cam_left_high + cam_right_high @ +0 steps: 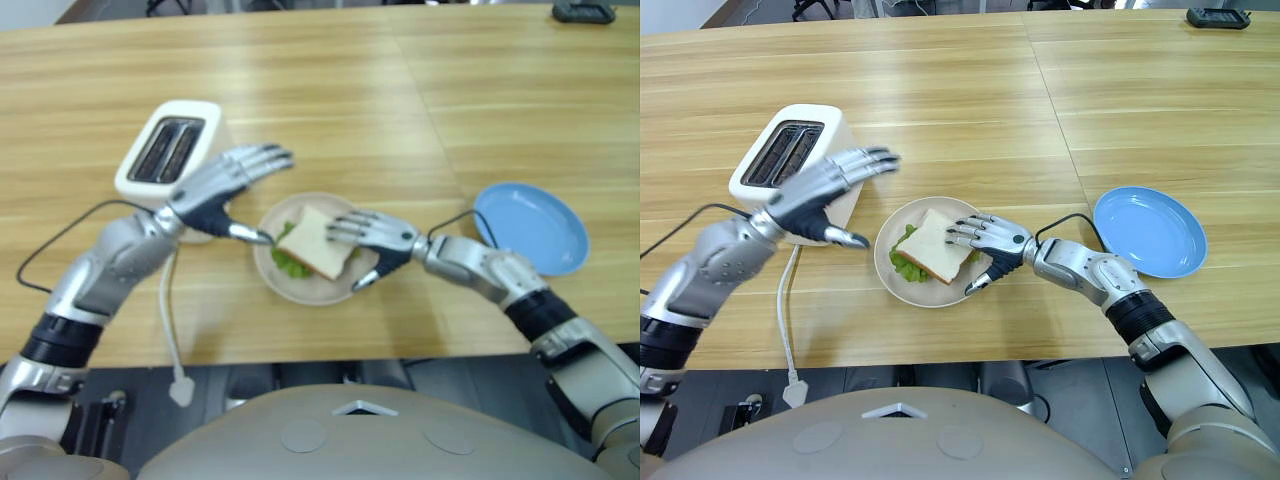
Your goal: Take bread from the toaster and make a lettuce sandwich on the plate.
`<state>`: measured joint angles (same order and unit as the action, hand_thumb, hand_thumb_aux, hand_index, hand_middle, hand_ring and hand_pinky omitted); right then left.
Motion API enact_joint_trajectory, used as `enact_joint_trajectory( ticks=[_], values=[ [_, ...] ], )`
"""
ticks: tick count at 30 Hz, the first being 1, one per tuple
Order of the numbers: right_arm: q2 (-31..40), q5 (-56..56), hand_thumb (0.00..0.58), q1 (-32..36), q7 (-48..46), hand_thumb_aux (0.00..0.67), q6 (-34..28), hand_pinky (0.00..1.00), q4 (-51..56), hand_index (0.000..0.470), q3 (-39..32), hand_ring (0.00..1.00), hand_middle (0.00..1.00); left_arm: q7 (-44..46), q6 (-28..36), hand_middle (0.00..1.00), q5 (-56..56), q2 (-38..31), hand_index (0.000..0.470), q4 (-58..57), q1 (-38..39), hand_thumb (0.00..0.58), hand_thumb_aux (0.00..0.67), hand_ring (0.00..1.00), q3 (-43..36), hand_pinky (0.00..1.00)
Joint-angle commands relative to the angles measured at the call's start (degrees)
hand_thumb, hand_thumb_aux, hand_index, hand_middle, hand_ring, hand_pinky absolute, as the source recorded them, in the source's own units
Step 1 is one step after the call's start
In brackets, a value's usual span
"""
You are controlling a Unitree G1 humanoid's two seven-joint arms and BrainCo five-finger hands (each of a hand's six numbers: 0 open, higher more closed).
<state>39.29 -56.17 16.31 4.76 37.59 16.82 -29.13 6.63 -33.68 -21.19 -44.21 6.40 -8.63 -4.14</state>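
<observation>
Bread's on the lettuce (902,263), right hand (996,246) over it!
Right hand lies on the bread (930,245), gripping or resting, I can't tell; plate (930,301) beneath. Left hand (816,200) hangs open, toaster (780,150) just beside it. Pull away with the slice snagged and it slides off the lettuce.

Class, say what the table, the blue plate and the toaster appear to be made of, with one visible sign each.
Table: wood or wood-look laminate, grain lines, seams. Blue plate: probably plastic, smooth, even colour. Toaster: likely cream plastic shell, smooth, slightly glossy.
</observation>
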Motion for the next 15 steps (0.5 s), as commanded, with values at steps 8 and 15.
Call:
enact_joint_trajectory(
  ticks=[8, 15],
  values=[
    [1.83, 6.18, 0.0, -6.51, 17.75, 0.0, -3.62, 0.0, -9.62, 0.0, 16.18, 0.0, 0.0, -1.29, 0.29, 0.0, 0.7, 5.68, 0.0, -6.78, -0.54, 0.0, 0.0, 0.0, 3.49, 0.0],
    [6.55, 42.98, 0.0, -17.29, 1.55, 0.0, 6.76, 0.0, -12.1, 0.0, 21.81, 0.0, 0.0, 11.5, -4.61, 0.0, 13.6, 1.42, 0.46, -5.74, 7.74, 0.58, 0.67, 0.0, 0.72, 0.0]
  ],
)
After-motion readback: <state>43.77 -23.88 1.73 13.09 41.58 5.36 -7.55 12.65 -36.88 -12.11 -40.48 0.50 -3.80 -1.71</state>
